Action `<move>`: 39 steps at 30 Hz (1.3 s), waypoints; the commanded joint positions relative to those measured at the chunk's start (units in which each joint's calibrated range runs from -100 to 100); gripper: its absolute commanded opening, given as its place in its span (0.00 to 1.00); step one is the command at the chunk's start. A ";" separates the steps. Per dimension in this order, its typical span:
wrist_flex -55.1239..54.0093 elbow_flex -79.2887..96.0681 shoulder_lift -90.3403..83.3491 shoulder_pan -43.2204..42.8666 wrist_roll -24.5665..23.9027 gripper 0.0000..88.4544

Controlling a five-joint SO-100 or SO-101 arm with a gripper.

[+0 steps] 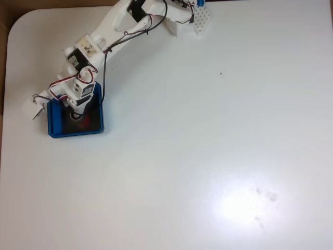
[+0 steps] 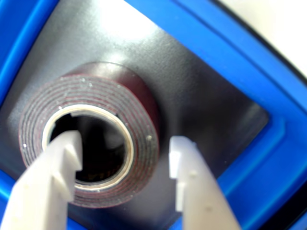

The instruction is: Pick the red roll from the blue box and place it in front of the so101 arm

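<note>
The red roll (image 2: 96, 143) lies flat on the black floor of the blue box (image 2: 268, 96) at the table's (image 1: 208, 130) left side. The end effector (image 2: 124, 167) is apart, one finger (image 2: 57, 172) inside the core, the other outside the roll's wall.

in the fixed view the arm (image 1: 88, 78) hides most of the roll (image 1: 78, 116); the wrist view cuts off the box (image 2: 249, 72).

Glossy plastic blue box (image 2: 249, 91); matt white plastic fingers (image 2: 192, 182); smooth white table (image 1: 218, 130).
</note>
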 commanded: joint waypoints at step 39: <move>-0.24 -2.74 -6.61 1.46 -0.25 0.01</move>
